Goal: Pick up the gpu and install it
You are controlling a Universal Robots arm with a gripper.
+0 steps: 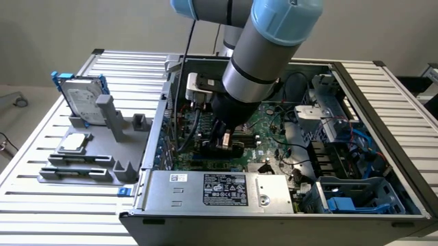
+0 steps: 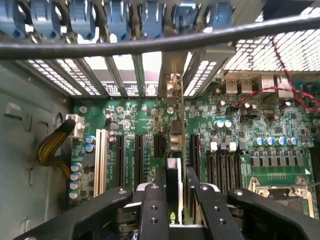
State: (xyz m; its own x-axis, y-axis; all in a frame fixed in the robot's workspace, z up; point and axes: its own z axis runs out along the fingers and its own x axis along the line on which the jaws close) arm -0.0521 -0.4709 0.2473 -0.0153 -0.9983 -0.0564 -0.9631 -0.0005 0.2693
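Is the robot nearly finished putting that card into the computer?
Picking up looks done: the end effector is shut on the gpu, inside the computer case. In hand: the card stands on edge over the motherboard. Left: letting go. Whether the card is fully seated cannot be told.

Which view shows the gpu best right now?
The wrist view: the gpu stands edge-on, gripped by the end effector, at the motherboard slots. In the exterior view the arm hides most of it.
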